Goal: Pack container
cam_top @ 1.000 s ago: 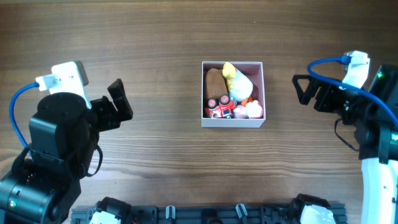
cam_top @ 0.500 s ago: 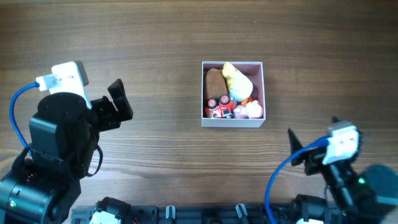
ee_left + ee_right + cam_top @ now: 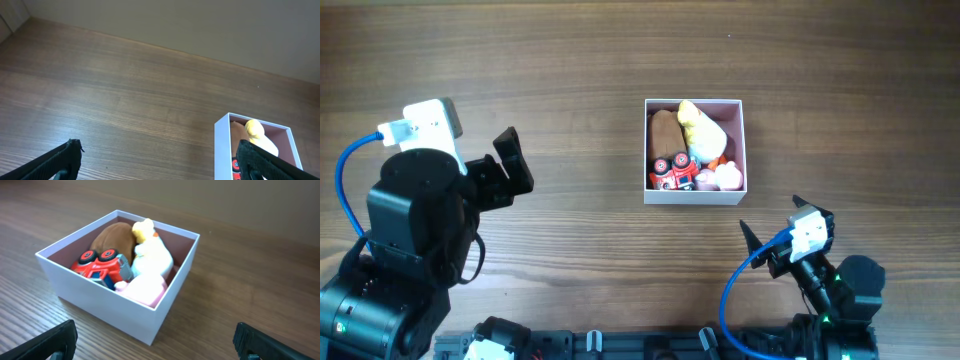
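Item: box (image 3: 695, 197), worktop (image 3: 580, 60) centre, 11 o'clock from my right jaws, 3 o'clock from my left jaws. Holds duck (image 3: 698, 128), red car (image 3: 672, 172), brown plush (image 3: 664, 132). Both jaws spread wide, empty. Hazard: duck rides high; clipping the wall could spill it.

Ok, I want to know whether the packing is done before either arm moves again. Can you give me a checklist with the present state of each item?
1. The container upright and flat on the table: ok.
2. The brown plush, yellow duck, red car and pink toy all inside it: ok.
3. The left gripper open and empty: ok.
4. The right gripper open and empty, apart from the container: ok.
5. No toy lying outside the container in the overhead view: ok.
6. The duck below the rim: cannot tell; its head reaches about rim level in the right wrist view.
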`<state>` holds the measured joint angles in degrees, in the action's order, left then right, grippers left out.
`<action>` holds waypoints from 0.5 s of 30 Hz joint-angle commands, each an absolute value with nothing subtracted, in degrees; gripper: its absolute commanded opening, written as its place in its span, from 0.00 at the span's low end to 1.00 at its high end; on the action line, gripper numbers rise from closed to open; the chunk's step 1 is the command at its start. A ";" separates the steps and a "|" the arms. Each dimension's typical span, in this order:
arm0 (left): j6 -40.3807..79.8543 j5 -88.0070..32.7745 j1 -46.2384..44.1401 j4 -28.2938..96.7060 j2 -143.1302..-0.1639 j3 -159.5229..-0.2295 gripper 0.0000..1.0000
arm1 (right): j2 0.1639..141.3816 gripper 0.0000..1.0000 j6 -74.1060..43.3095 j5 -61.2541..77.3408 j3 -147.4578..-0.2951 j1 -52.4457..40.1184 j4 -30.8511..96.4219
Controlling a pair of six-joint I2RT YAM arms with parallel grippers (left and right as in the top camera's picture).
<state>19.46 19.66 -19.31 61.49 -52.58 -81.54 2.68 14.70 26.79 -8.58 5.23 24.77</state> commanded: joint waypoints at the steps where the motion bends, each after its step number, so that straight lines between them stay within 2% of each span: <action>1: 20.21 20.01 -18.83 61.34 -52.49 -81.45 1.00 | 0.49 0.99 15.03 27.70 -8.01 4.67 23.97; 15: 20.21 20.01 -18.83 61.34 -52.49 -81.45 1.00 | 0.43 0.99 15.03 27.70 -8.01 4.67 24.01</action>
